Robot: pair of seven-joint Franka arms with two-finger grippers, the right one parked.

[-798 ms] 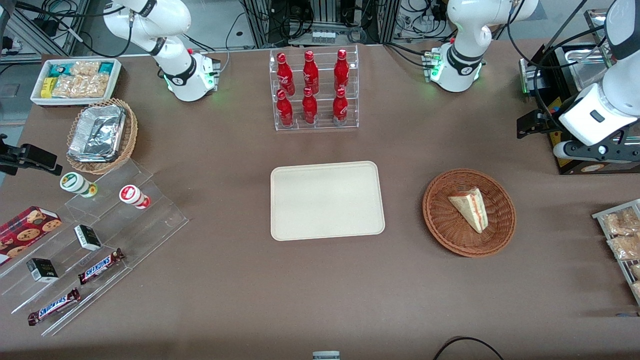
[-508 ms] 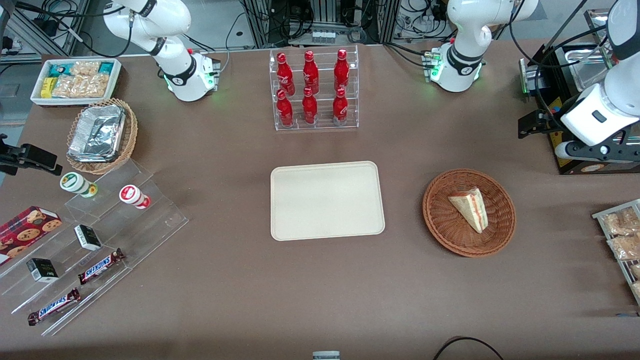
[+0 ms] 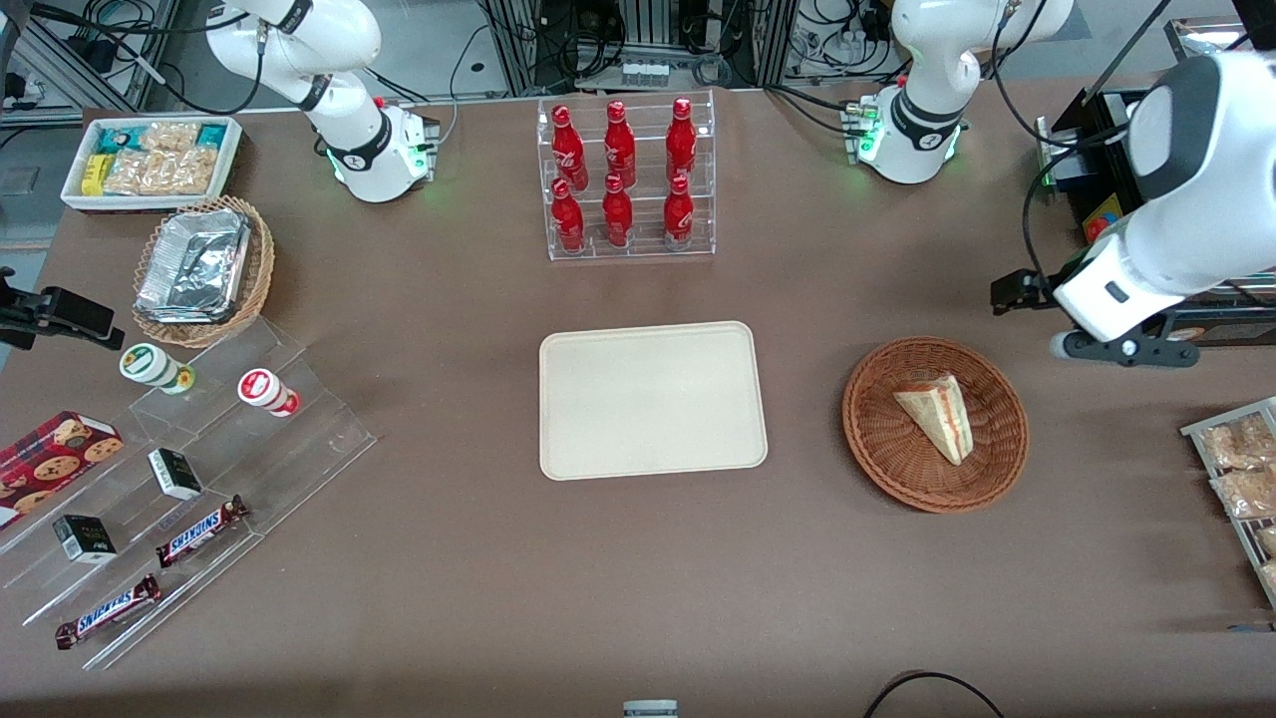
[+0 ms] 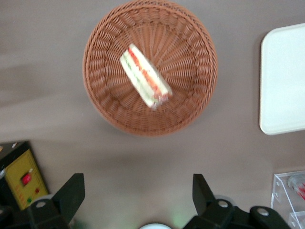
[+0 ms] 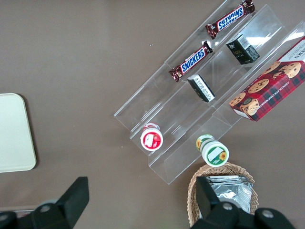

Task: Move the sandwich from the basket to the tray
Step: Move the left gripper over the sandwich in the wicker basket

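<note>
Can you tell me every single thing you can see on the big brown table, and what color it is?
sandwich: 1, pale bread with red and green filling, lying in the basket
basket: 1, reddish-brown wicker, toward the working arm's end of the table
tray: 1, cream, mid-table, nothing on it
cola bottles: 6, red, in a clear rack farther from the front camera than the tray
foil containers: silver, in a tan basket, toward the parked arm's end
snack bin: 1, white, beside that tan basket
Snickers bars: 2, brown, on clear steps
cookie box: 1, red, beside the steps
gripper: 1, black fingers open, holding nothing, in the air short of the basket
</note>
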